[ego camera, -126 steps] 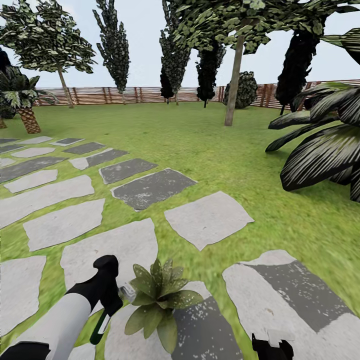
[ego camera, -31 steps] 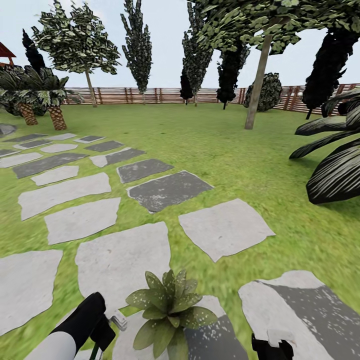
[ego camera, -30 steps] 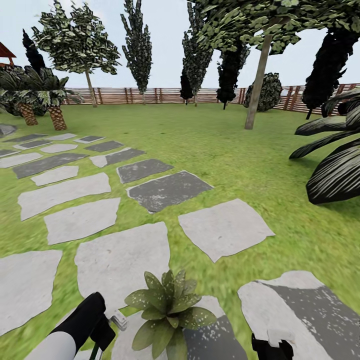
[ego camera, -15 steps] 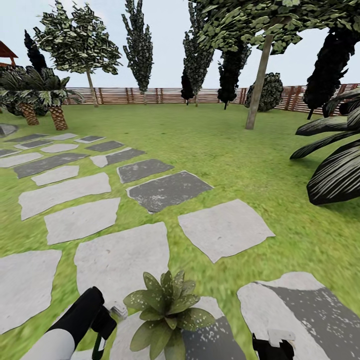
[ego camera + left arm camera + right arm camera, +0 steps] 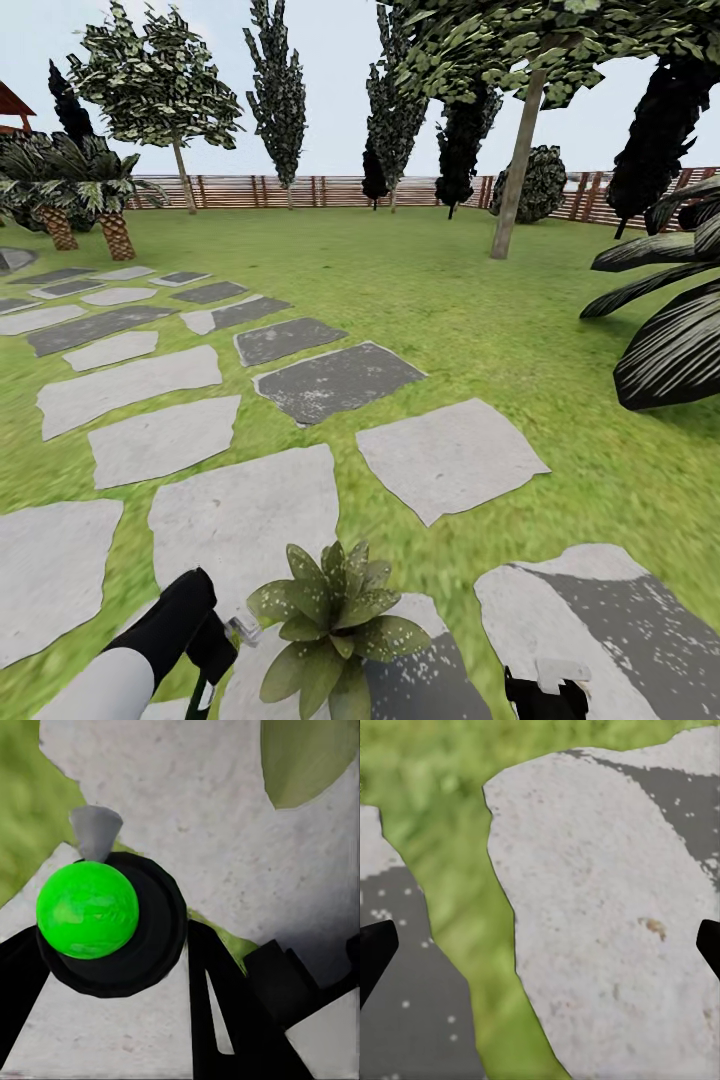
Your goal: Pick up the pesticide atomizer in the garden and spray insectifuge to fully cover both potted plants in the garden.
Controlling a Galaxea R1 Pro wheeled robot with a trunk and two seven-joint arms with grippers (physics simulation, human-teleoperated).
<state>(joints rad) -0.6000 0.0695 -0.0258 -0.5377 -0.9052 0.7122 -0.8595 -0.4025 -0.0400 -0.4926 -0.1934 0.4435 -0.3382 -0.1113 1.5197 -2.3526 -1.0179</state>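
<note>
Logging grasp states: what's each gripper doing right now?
Left gripper: shut on the sprayer, beside the potted plant.
Right gripper: open, holding nothing, above a stepping stone.

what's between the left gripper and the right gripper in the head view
The potted plant sits between the left gripper and right gripper, on a grey stepping stone.

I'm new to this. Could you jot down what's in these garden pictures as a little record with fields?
Place: green lawn with grey stepping stones, brown slat fence behind
Plant: low green-leaved potted plant on a stone, white specks on its leaves
Left gripper: holds the small pesticide atomizer, pale nozzle beside the plant
Right gripper: open over a stone, holding nothing
</note>
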